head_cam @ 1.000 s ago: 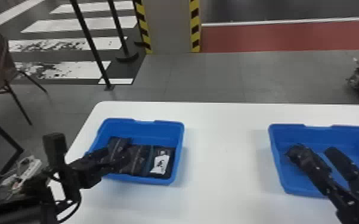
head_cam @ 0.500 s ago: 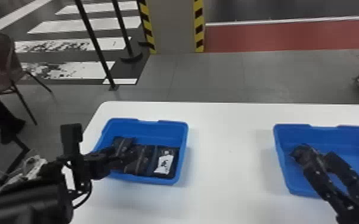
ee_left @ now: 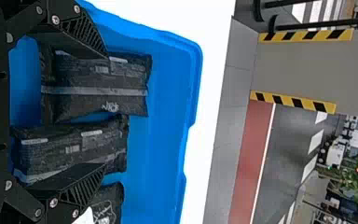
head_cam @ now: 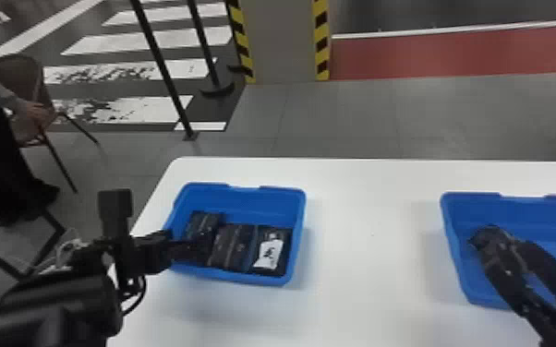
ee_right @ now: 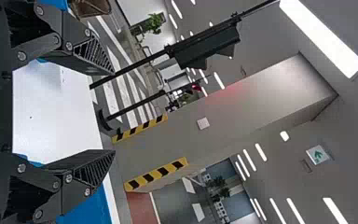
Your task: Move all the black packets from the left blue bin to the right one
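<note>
Jaws apart, the left gripper [ee_left: 103, 111] hangs over three black packets [ee_left: 95, 91] in the nine-o'clock bin [head_cam: 263, 203], spread presumably to straddle one for pinching. The right gripper [ee_right: 114, 112], jaws apart too, hangs at the three-o'clock bin [head_cam: 531, 212], probably just parked.

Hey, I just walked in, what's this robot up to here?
It seems to be moving black packets between bins. The left gripper is open over the packets in the left blue bin, where three show; it grips none. The right gripper is open with nothing between its fingers, its arm over the right blue bin.
</note>
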